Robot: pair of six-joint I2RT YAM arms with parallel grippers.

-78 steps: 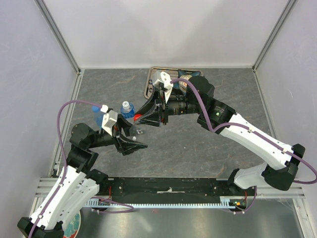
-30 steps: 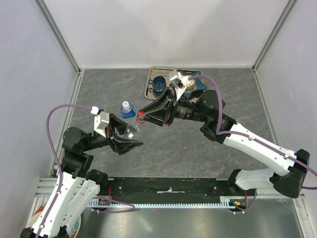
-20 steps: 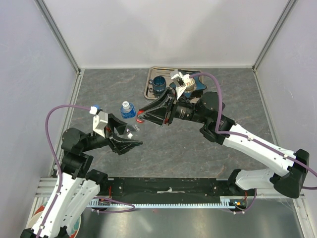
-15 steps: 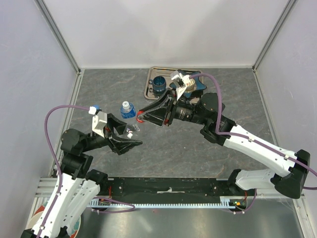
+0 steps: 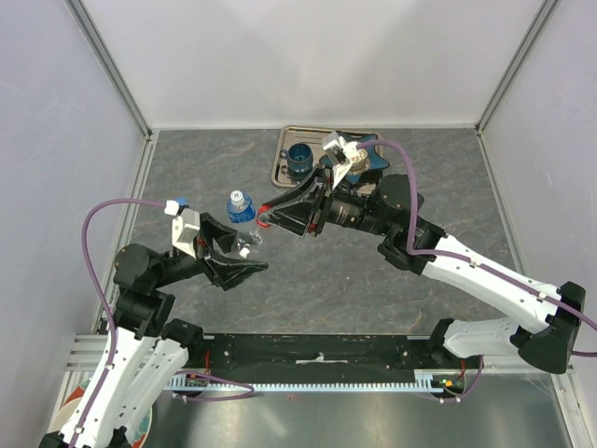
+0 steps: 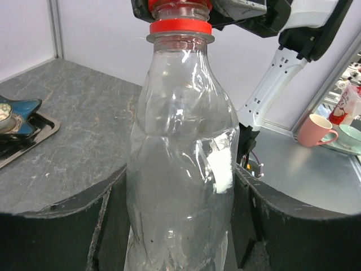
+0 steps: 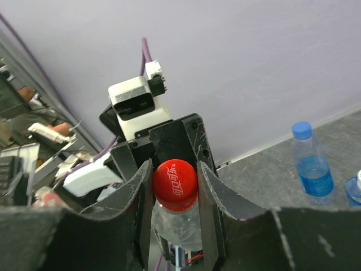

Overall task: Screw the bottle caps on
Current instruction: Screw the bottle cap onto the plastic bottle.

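Note:
My left gripper (image 5: 246,258) is shut on a clear plastic bottle (image 5: 247,245) and holds it off the table, tilted with its neck toward the right arm. In the left wrist view the bottle (image 6: 180,169) fills the space between the black fingers (image 6: 56,226). A red cap (image 7: 175,183) sits on its neck, above a red ring (image 6: 180,27). My right gripper (image 7: 174,165) is shut on the red cap (image 5: 264,222). A blue-tinted bottle (image 5: 241,205) stands just behind, capped. The right wrist view shows a blue-capped bottle (image 7: 311,164) and another bottle (image 7: 355,192) at the frame edge.
A metal tray (image 5: 280,154) at the back holds a dark blue cup (image 5: 300,159) and a blue star-shaped thing (image 5: 371,157) partly under the right arm. Walls close the table on three sides. A pink mug (image 6: 316,130) stands off the table.
Since the oldest frame the right wrist has turned and drawn back, uncovering the cup. Over the last second both grippers and the bottle barely moved, both still shut.

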